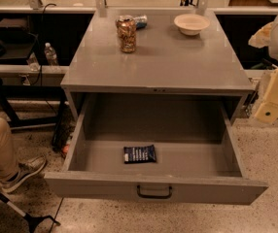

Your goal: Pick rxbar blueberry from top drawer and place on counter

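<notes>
The rxbar blueberry (140, 154) is a small dark navy packet with white print. It lies flat on the floor of the open top drawer (153, 186), a little left of centre and toward the front. The drawer is pulled fully out, with its black handle (154, 193) centred on the front panel. The counter (178, 62) is the grey metal top above it. My gripper (268, 111) and cream-coloured arm hang at the right edge of the view. They are beside the cabinet's right side, outside the drawer and well away from the packet.
A brown patterned can (127, 34) and a white bowl (191, 24) stand at the back of the counter. A blue-white item (140, 20) lies behind the can. A seated person's leg and shoe (12, 166) and a cane are at lower left. A water bottle (50, 55) stands on the left shelf.
</notes>
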Available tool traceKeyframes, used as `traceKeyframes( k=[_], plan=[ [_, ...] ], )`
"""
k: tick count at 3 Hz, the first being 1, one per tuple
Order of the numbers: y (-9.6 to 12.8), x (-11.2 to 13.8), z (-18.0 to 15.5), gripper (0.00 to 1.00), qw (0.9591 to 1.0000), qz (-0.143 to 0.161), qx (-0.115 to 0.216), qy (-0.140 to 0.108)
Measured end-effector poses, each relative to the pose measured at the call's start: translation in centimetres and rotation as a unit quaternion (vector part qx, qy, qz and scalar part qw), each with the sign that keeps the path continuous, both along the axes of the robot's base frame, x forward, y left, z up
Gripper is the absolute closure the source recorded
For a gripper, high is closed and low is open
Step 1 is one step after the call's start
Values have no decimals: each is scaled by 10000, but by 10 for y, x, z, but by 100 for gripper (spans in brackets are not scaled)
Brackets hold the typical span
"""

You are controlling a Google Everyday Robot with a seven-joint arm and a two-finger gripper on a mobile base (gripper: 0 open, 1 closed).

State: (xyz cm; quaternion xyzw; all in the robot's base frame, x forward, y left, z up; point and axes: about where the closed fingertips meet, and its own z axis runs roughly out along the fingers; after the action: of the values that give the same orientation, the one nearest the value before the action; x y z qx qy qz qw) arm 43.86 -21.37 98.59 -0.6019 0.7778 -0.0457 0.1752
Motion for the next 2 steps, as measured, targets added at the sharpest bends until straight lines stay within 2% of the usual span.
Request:
traceKeyframes(
  k=[1, 2],
  plan=[
    [0, 0, 0, 0, 10000, 1, 3, -3],
    [12, 3, -35, 0, 9987, 68, 432, 277]
  ],
)
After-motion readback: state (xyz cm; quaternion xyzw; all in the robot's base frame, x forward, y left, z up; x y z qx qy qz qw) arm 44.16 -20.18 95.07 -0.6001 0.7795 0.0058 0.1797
